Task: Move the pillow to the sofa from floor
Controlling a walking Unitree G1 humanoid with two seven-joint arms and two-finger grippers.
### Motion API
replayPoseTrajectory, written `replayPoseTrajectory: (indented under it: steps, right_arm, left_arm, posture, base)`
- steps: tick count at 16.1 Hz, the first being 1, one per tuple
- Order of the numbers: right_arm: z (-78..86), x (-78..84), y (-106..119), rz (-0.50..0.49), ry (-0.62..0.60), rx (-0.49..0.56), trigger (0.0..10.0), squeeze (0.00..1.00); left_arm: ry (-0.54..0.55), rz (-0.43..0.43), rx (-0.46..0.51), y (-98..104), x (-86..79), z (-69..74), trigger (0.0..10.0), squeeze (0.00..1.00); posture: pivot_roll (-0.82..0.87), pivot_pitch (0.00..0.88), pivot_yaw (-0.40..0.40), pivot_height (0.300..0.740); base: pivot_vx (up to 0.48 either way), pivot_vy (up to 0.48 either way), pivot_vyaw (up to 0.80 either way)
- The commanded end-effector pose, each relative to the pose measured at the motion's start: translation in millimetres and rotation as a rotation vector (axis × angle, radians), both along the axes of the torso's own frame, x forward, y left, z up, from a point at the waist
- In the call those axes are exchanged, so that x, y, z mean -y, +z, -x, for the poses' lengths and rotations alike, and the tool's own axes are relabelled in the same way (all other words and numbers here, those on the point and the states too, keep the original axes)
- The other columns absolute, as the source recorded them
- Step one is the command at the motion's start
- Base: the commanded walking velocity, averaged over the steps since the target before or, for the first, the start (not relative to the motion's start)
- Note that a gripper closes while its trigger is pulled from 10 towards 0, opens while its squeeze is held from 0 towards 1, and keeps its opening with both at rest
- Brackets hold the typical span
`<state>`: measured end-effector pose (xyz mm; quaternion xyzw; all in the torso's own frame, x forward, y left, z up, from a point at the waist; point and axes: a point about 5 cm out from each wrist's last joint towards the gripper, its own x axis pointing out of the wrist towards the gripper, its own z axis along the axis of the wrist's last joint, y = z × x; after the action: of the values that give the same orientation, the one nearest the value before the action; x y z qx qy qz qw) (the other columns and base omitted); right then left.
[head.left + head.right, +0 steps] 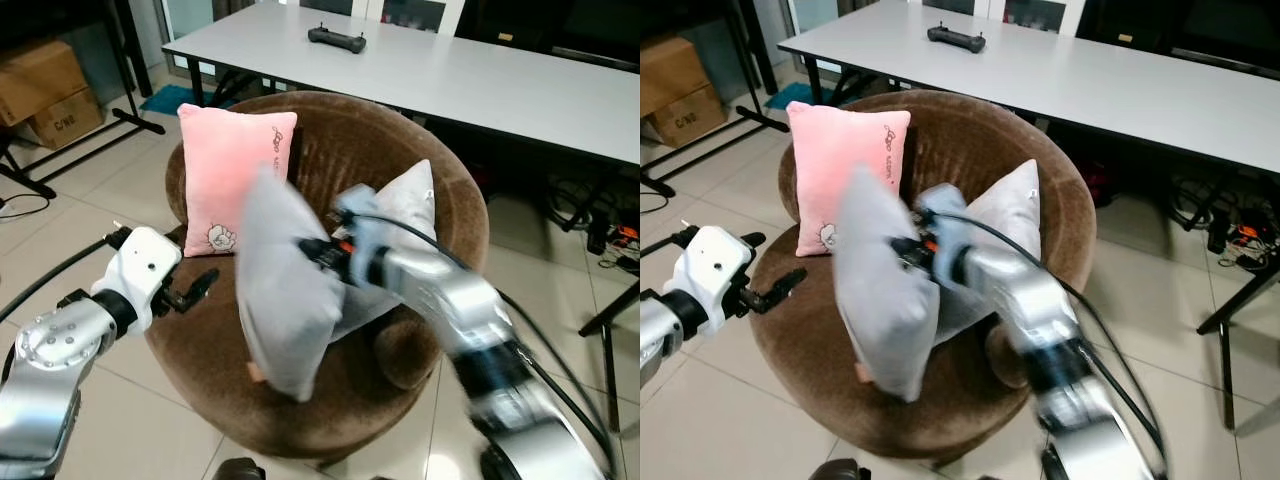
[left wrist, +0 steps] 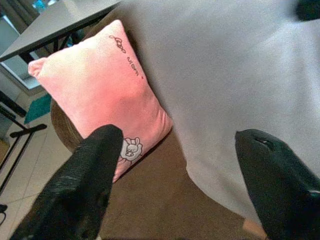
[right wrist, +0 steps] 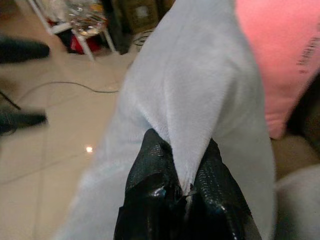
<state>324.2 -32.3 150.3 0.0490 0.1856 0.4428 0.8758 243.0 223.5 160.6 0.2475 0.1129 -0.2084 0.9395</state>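
Observation:
A grey pillow hangs upright over the seat of the round brown sofa chair. My right gripper is shut on a fold of the grey pillow, pinched between its fingertips. My left gripper stands open just left of the pillow, near the chair's left rim, with nothing between its fingers. A pink pillow leans against the chair's back on the left. A second grey pillow rests behind my right arm.
A long white table stands behind the chair with a black controller on it. Cardboard boxes and a black stand base sit at the far left. Tiled floor surrounds the chair; cables lie at the right.

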Motion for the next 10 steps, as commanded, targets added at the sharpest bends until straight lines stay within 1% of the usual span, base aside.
replayPoseTrajectory:
  steps: [1, 2, 3, 5, 7, 8, 9, 10]
  right_arm:
    - [-6.5, -6.8, 15.3, -0.067, 0.007, 0.027, 0.0, 0.00]
    - [-11.3, -21.6, 21.3, -0.122, 0.023, -0.016, 0.0, 0.00]
    - [-14.7, -31.1, 26.3, -0.173, 0.029, -0.060, 0.0, 0.00]
    - [-15.3, -43.4, 34.3, -0.217, 0.064, -0.103, 0.0, 0.00]
    - [-16.2, -65.8, 53.4, -0.313, 0.112, -0.188, 0.0, 0.00]
    - [-16.7, -72.0, 58.6, -0.337, 0.122, -0.210, 0.0, 0.00]
    - [-20.6, -77.4, 64.0, -0.379, 0.092, -0.236, 0.0, 0.00]
    - [-28.1, -78.8, 63.8, -0.402, 0.015, -0.259, 0.0, 0.00]
  left_arm:
    - [0.000, -0.001, 0.003, 1.3, 3.1, 2.5, 10.0, 0.64]
    - [-0.007, 0.005, -0.012, 0.1, 4.1, 6.5, 10.0, 0.64]
    - [-0.020, 0.007, -0.029, -1.3, 6.2, 10.2, 10.0, 0.64]
    - [-0.036, 0.004, -0.051, -2.3, 8.3, 14.7, 10.0, 0.63]
    - [-0.048, -0.013, -0.121, -6.4, 3.9, 26.0, 10.0, 0.62]
    - [-0.046, -0.023, -0.136, -8.2, 2.1, 29.3, 10.0, 0.60]
    - [-0.043, -0.032, -0.144, -9.5, 1.4, 30.9, 10.0, 0.60]
    - [-0.041, -0.033, -0.146, -9.6, 2.1, 31.4, 10.0, 0.60]
  posture:
    - [0.12, 0.000, -0.075, 0.740]
    - [0.13, 0.000, -0.075, 0.740]
    - [0.13, 0.000, -0.076, 0.740]
    - [0.14, 0.000, -0.076, 0.740]
    - [0.14, 0.000, -0.074, 0.740]
    - [0.14, 0.000, -0.074, 0.740]
    - [0.14, 0.000, -0.075, 0.740]
    - [0.14, 0.000, -0.078, 0.740]
  base:
    - [0.000, 0.000, 0.00]
    - [0.000, 0.000, 0.00]
    - [0.000, 0.000, 0.00]
    - [0.000, 0.000, 0.00]
    - [0.000, 0.000, 0.00]
    - [0.000, 0.000, 0.00]
    - [0.000, 0.000, 0.00]
    - [0.000, 0.000, 0.00]
